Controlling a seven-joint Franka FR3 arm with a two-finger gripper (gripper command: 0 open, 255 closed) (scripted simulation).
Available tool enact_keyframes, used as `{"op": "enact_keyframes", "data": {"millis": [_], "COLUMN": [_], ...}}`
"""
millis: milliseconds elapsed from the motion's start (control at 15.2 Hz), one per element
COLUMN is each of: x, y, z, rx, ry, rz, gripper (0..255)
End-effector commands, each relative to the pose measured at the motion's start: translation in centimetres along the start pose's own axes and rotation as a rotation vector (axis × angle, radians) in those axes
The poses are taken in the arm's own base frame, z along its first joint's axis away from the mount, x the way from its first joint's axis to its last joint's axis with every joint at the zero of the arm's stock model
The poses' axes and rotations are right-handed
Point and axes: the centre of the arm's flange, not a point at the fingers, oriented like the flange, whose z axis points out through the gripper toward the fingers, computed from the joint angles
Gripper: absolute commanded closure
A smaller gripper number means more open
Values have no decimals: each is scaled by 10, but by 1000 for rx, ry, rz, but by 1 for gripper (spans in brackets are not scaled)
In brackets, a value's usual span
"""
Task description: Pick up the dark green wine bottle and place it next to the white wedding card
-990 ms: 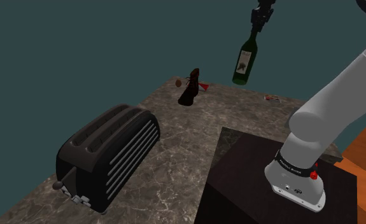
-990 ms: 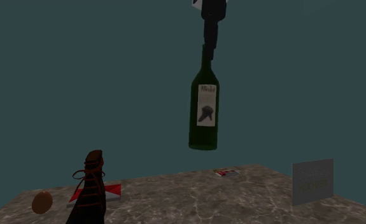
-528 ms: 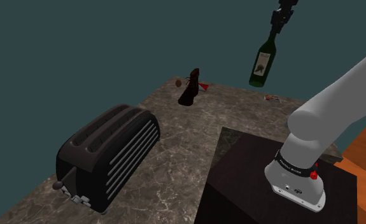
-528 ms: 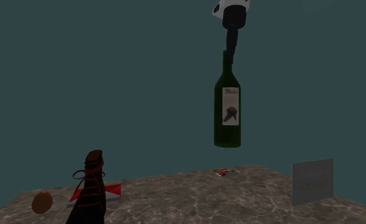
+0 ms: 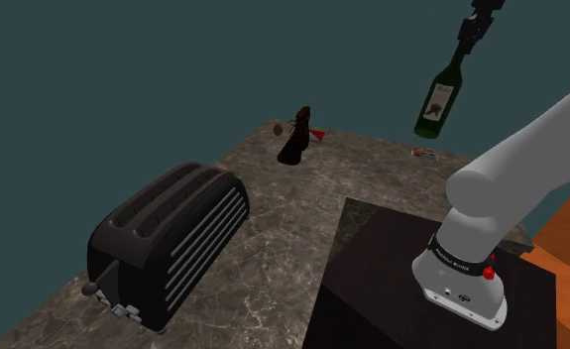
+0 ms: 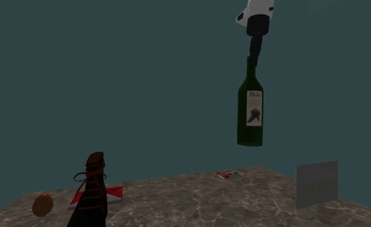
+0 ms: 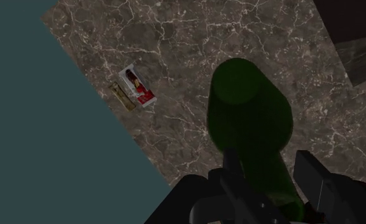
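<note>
The dark green wine bottle (image 5: 438,101) (image 6: 250,111) has a white label and hangs high above the marble counter (image 5: 283,228), tilted a little. My gripper (image 5: 468,47) (image 6: 254,53) is shut on its neck. In the wrist view the bottle (image 7: 248,121) runs away from the gripper (image 7: 270,181), clasped between both black fingers, with its base over the counter. The pale wedding card (image 6: 317,184) stands upright on the counter at the second exterior view's right, below the bottle and further right.
A black toaster (image 5: 169,243) sits near the counter's front. A brown laced boot (image 5: 294,137) (image 6: 90,193), a red book (image 6: 113,194) and a small brown round thing (image 6: 42,205) lie at the far end. A small red-and-white packet (image 7: 137,89) (image 6: 230,174) lies near the counter's edge. The dark stand (image 5: 392,278) is at lower right.
The gripper has carried the bottle steadily to the right in both exterior views, toward the card's side. Things on the counter have not moved.
</note>
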Motion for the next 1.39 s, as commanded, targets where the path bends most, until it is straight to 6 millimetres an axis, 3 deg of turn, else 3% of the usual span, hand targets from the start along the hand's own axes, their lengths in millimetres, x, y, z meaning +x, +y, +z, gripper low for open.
{"op": "enact_keyframes", "data": {"millis": [0, 198, 1320], "x": [-18, -48, -58], "y": [20, 52, 49], "z": [-3, -5, 84], "rx": [0, 0, 0], "ry": [0, 0, 0], "rz": [-2, -2, -2], "gripper": [255, 255, 255]}}
